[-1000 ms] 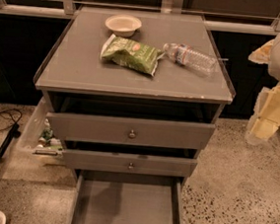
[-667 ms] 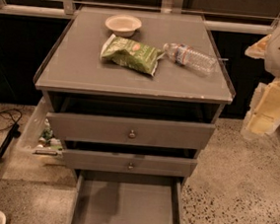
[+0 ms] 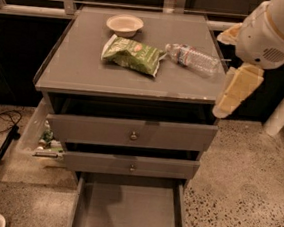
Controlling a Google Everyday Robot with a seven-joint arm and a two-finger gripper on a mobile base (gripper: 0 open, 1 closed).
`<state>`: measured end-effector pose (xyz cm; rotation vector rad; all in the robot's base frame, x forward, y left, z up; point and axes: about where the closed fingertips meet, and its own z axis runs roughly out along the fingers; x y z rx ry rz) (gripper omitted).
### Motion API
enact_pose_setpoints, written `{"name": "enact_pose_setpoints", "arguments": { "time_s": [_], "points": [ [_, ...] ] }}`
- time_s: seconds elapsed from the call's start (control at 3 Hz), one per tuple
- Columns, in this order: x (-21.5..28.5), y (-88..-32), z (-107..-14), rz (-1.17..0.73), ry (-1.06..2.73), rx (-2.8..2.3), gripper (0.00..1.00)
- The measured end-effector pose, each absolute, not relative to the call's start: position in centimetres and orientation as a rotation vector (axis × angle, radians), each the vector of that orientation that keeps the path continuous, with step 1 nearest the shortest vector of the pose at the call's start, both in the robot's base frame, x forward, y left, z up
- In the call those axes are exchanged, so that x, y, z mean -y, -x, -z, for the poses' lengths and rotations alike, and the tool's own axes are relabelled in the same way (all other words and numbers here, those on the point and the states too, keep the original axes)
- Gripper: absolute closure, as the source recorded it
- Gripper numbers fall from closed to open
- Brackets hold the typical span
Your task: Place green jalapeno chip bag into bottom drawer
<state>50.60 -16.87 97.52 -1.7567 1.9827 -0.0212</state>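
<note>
**Hand hangs off the counter's right edge, bag untouched**

Hand (image 3: 238, 89) is up at the right, just beside the counter's (image 3: 80, 72) right front corner, under the big white arm. Wide or narrow? Wide open, and nothing shows in its grip. Bag (image 3: 132, 55) lies flat on the counter, middle of the top, well left of the hand. Bottle (image 3: 195, 60) lies on its side just right of the bag, cap end toward it. Bowl (image 3: 124, 24) sits behind the bag. Down below, bottom drawer (image 3: 127, 214) is pulled out, floor bare. Top drawer (image 3: 170, 136) and middle drawer (image 3: 167, 168) stand slightly ajar.
</note>
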Motion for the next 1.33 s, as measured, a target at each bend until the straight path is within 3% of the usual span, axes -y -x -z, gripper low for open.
{"name": "enact_pose_setpoints", "arguments": {
  "time_s": [1.33],
  "points": [
    [10.5,-60.4,-96.6,-0.213,1.738,-1.717,0.0]
  ]
}}
